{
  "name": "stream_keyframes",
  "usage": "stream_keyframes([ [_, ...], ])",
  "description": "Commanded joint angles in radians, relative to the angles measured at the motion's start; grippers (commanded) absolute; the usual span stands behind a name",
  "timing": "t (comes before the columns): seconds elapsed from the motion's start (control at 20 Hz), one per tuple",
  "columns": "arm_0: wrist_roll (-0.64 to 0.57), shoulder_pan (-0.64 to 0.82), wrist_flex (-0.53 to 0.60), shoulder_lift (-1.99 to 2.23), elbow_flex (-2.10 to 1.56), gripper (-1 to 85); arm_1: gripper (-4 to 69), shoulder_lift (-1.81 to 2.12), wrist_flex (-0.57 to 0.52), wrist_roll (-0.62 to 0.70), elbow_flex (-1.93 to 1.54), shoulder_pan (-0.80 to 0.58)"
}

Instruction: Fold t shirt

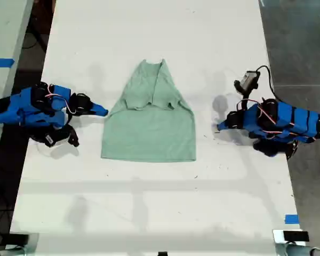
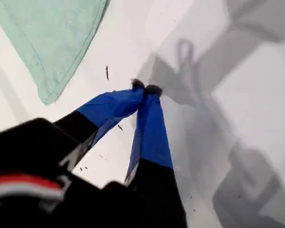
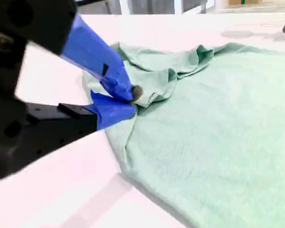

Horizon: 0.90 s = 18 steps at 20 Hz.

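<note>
Mint-green t shirt (image 1: 149, 130), sleeves folded inward, lies mid-table (image 1: 149, 202); my second gripper (image 1: 103, 111), stretched low from the exterior view's left, is closed at its edge, and my first gripper (image 1: 220, 127), opposite, is closed over bare table.

Bright, even overhead light on a white counter (image 1: 149, 202).
Soft grey shadows fall beside each arm and stripe the counter in the exterior view; the first wrist view is fairly sharp, and in the second the counter bleaches to pinkish white with the near black housing out of focus.
</note>
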<state>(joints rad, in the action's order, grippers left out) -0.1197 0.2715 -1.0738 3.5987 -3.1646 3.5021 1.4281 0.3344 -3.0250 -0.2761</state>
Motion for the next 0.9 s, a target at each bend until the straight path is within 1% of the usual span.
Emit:
stream_keyframes([
  [0.0,0.020,-0.009,0.003,0.008,-0.005,0.1,0.3,0.006,0.003,-0.006,0.006,-0.014],
  [0.1,0.020,-0.009,0.003,0.008,-0.005,0.1,-0.3,0.005,0.021,-0.003,0.124,-0.017],
  [0.15,0.020,-0.006,0.003,0.008,-0.005,0.1,-0.5,-0.008,0.012,-0.011,0.175,-0.008],
  [0.2,0.020,-0.005,0.003,0.008,-0.005,0.1,-0.5,-0.097,0.011,-0.072,0.242,0.018],
  [0.25,0.020,-0.003,0.003,0.008,-0.005,0.1,-0.5,-0.264,0.011,-0.141,0.337,0.049],
  [0.3,0.020,-0.003,0.003,0.008,-0.005,0.1,-0.5,-0.419,-0.003,-0.173,0.434,0.072],
  [0.4,0.020,-0.009,0.003,0.008,-0.005,0.1,-0.5,-0.713,-0.014,-0.186,0.661,0.104],
  [0.5,0.014,-0.012,0.003,0.008,-0.005,0.6,2.3,-1.006,0.014,-0.176,0.888,0.107],
  [0.6,0.014,-0.012,0.003,0.008,-0.005,2.6,14.7,-1.249,-0.011,-0.176,1.035,0.107],
  [0.65,0.014,-0.012,0.003,0.008,-0.005,3.5,17.0,-1.347,-0.037,-0.184,1.077,0.107],
  [0.7,0.014,-0.015,0.003,0.008,-0.005,3.7,18.2,-1.440,-0.075,-0.186,1.100,0.107],
  [0.85,0.014,-0.017,0.003,0.008,-0.003,3.5,18.8,-1.680,-0.172,-0.199,1.163,0.121],
])
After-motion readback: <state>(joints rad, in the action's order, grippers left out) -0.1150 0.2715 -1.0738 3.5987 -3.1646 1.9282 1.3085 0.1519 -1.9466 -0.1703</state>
